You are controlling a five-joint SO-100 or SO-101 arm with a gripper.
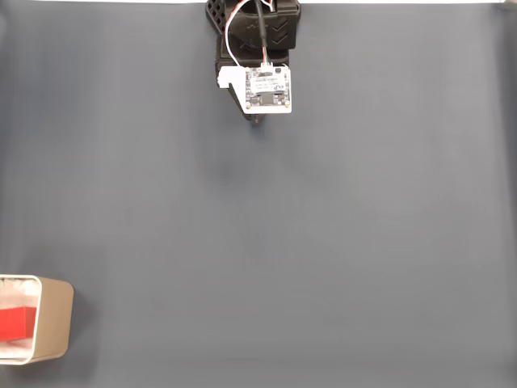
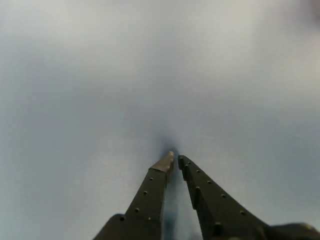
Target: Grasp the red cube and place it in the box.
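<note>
One red cube (image 1: 18, 324) in box (image 1: 55, 317), end effector (image 2: 175, 159) well apart

- No text, brand or number can be read anywhere.
- The white circuit board (image 1: 267, 87) on the arm bears print too small to make out.

1. One red cube (image 1: 18, 324), inside the box at the near left of the fixed view.
2. One tan box (image 1: 55, 317), white inside.
3. One arm with one gripper (image 2: 175, 160), two dark fingers (image 2: 150, 192), at the far centre.
4. One grey-blue table surface (image 1: 323, 242).
</note>
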